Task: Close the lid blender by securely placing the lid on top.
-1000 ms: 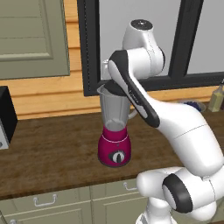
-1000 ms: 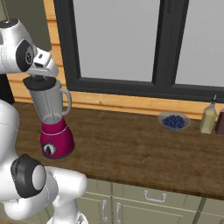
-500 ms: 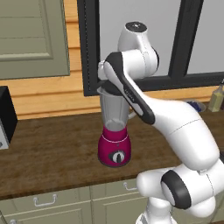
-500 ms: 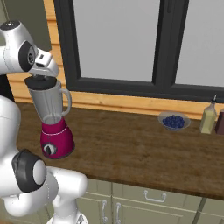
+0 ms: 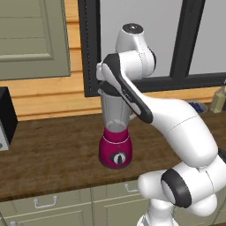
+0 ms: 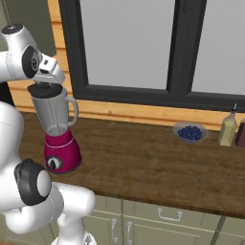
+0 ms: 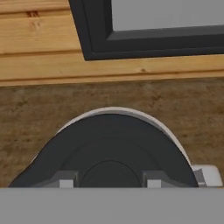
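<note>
The blender [image 6: 53, 115] stands on the wooden counter, magenta base with a dark dial below a clear grey jar with a handle. In the left base view my arm crosses the top of the blender [image 5: 115, 132]. The black round lid [image 6: 43, 90] sits tilted at the jar's mouth, under my gripper [image 6: 46, 82]. In the hand view the lid [image 7: 109, 140] covers most of the jar's pale rim [image 7: 151, 122], which shows as a thin arc behind it. My gripper [image 7: 109, 181] is shut on the lid, its fingertips [image 7: 65, 182] on either side of the raised centre.
A plate of blue berries [image 6: 190, 132] and a bottle [image 6: 228, 128] stand far right on the counter [image 6: 143, 167]. A black box appliance [image 5: 5, 117] sits at the left. The dark window frame [image 7: 144, 41] and wood-panelled wall run close behind the blender.
The arm's upper joints have edged slightly left. The lid stays at the jar's mouth with the gripper on it; the blender has not moved.
</note>
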{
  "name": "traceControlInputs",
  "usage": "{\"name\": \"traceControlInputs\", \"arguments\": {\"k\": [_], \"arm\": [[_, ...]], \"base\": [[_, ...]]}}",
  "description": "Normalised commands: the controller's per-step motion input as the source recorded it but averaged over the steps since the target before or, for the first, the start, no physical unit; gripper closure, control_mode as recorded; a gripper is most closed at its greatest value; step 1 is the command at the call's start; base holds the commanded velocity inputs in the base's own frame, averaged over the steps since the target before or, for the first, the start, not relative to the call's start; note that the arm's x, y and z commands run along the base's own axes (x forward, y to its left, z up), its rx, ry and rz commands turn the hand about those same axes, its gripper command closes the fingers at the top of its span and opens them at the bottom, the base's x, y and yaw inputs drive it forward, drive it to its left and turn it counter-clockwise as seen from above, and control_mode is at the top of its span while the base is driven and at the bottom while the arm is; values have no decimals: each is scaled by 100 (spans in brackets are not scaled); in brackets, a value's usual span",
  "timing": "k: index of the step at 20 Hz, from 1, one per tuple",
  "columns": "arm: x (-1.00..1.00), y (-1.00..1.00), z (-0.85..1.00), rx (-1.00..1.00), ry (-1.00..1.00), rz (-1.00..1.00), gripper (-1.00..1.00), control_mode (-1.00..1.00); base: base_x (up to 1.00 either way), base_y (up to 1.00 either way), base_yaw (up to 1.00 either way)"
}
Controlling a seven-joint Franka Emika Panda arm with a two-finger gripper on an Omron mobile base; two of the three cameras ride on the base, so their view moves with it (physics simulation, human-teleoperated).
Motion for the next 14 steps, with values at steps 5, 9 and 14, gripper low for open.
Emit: {"name": "traceControlInputs", "arguments": {"k": [5,9,14], "arm": [[11,0,-6,0,0,0,100,-100],[11,0,-12,0,0,0,100,-100],[10,0,-10,0,0,0,100,-100]], "base": [[0,0,0],[0,0,0],[0,0,0]]}}
